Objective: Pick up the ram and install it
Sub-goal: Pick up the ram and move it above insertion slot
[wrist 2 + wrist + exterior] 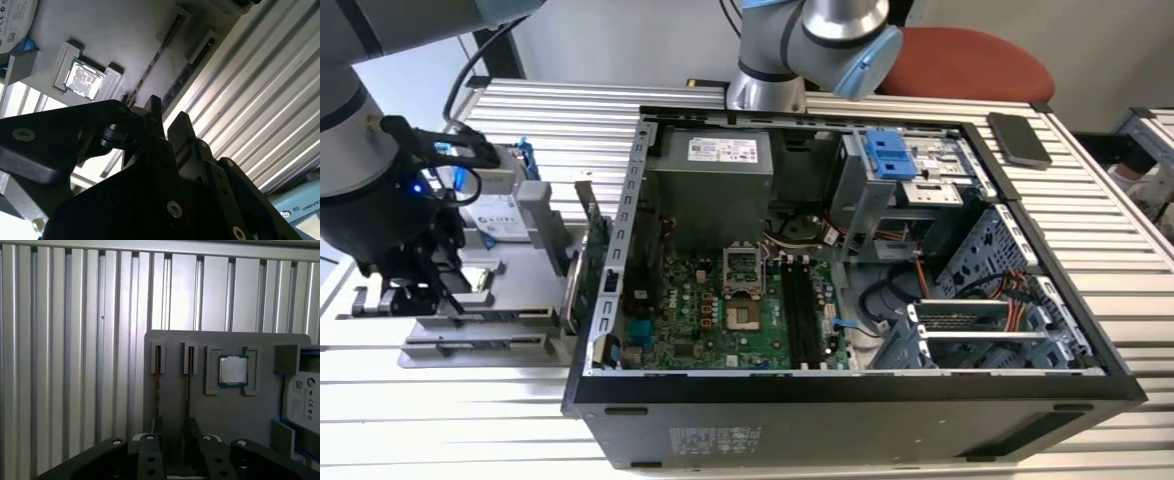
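A robotics lab it was; robot arm [821, 35] stood on slatted aluminium bench [534, 110], opened computer case [854, 410], grey parts fixture [172, 400] alongside

Your black claw [167, 119] sits close in the foreground, its two fingertips [181, 128] open with nothing between them. Beyond them a grey tray [115, 30] lies on the ribbed metal desk [260, 90]. Two slots run side by side along the tray. One carries a thin brownish strip [156, 57] on edge. The other, nearer the tray's border, carries the dark ram [176, 84], also on edge. The tips point at the near ends of these slots, but you cannot tell whether they touch. A silver chip [82, 80] sits in its recess beside the slots, and a labelled drive [15, 17] shows at one corner.
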Tool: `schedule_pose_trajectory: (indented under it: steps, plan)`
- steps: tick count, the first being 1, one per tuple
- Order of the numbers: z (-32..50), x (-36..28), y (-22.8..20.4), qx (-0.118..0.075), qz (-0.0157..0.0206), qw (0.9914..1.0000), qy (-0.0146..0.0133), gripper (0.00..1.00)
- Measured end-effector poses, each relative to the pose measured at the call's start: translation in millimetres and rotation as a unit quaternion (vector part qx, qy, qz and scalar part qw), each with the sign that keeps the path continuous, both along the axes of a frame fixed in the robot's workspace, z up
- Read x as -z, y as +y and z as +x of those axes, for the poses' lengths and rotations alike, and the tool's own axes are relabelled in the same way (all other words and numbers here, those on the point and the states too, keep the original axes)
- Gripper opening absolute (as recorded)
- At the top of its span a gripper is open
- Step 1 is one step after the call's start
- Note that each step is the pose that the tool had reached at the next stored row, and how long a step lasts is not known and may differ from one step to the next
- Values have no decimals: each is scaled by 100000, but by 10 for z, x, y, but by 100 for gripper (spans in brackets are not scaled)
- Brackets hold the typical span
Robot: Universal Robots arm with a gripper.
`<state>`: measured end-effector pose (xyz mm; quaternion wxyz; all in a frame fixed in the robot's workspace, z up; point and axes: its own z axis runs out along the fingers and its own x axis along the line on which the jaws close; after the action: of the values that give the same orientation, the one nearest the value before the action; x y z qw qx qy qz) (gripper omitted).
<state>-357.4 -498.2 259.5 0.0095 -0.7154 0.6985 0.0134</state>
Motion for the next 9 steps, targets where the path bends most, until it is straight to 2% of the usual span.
schedule_pose_trajectory:
  steps: [9]
  plan:
    - [0, 107, -47, 43, 0, 100000, 1, 100]
